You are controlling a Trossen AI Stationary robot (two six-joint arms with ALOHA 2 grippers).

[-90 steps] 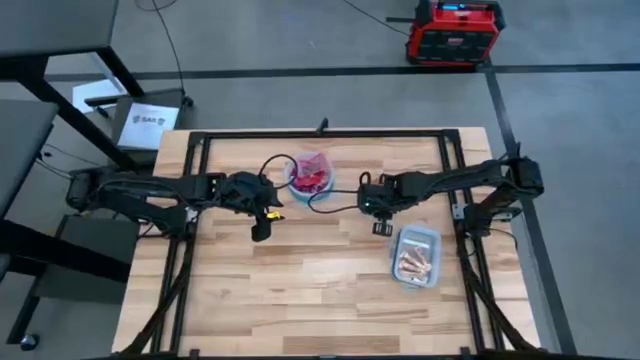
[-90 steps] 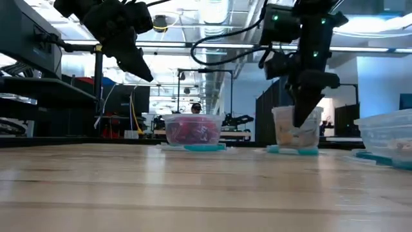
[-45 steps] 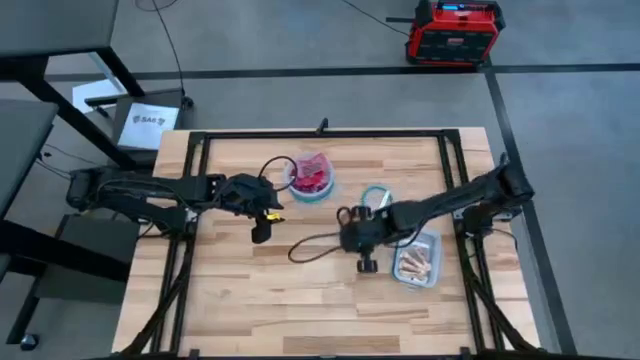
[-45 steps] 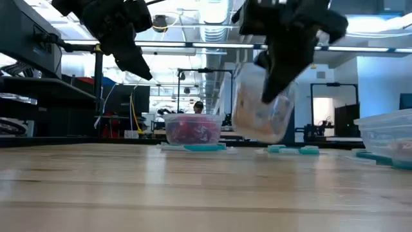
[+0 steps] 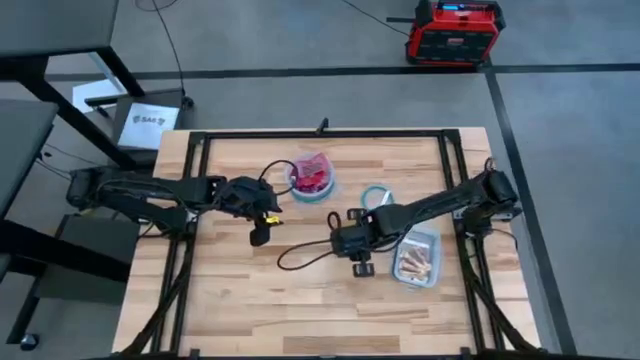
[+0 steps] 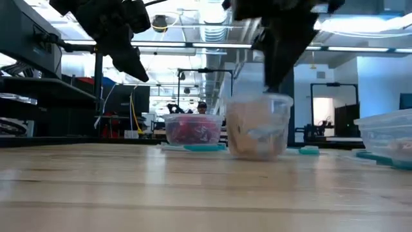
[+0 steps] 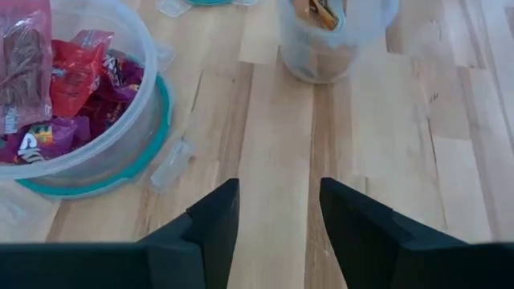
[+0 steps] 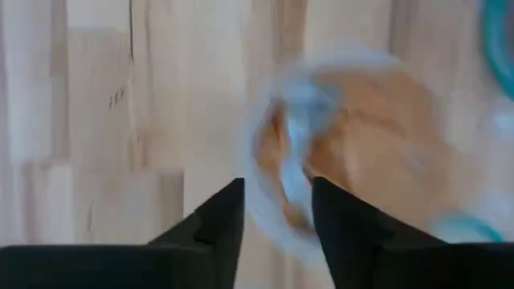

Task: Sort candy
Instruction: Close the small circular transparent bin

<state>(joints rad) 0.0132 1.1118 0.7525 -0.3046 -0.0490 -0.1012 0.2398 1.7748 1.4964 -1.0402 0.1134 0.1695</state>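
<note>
A: Item, right gripper (image 6: 275, 87). Position and state?
B: Mid-table, over the orange bowl (image 6: 259, 125). Fingers pinch its rim, one inside, one outside, as far as the blur allows. The bowl base looks at or just off the table (image 5: 300, 300).

A: Item, candy. Locations?
B: Orange pieces (image 7: 321, 10) in the held bowl. Red and purple pieces (image 7: 72, 88) in the red bowl (image 5: 313, 175), behind and apart. More pale-orange pieces in the tub (image 5: 432, 240), just beside the right arm.

A: Item, left gripper (image 7: 277, 189)?
B: Hangs near the red bowl, fingers spread, nothing between them.

A: Handling note for the step in hand?
B: Judged to be placing the orange bowl. Keep it level, as it is light and top-held. Seat the base flat before letting go, then lift straight up so the inner finger clears the rim without dragging the bowl or spilling candy.
</note>
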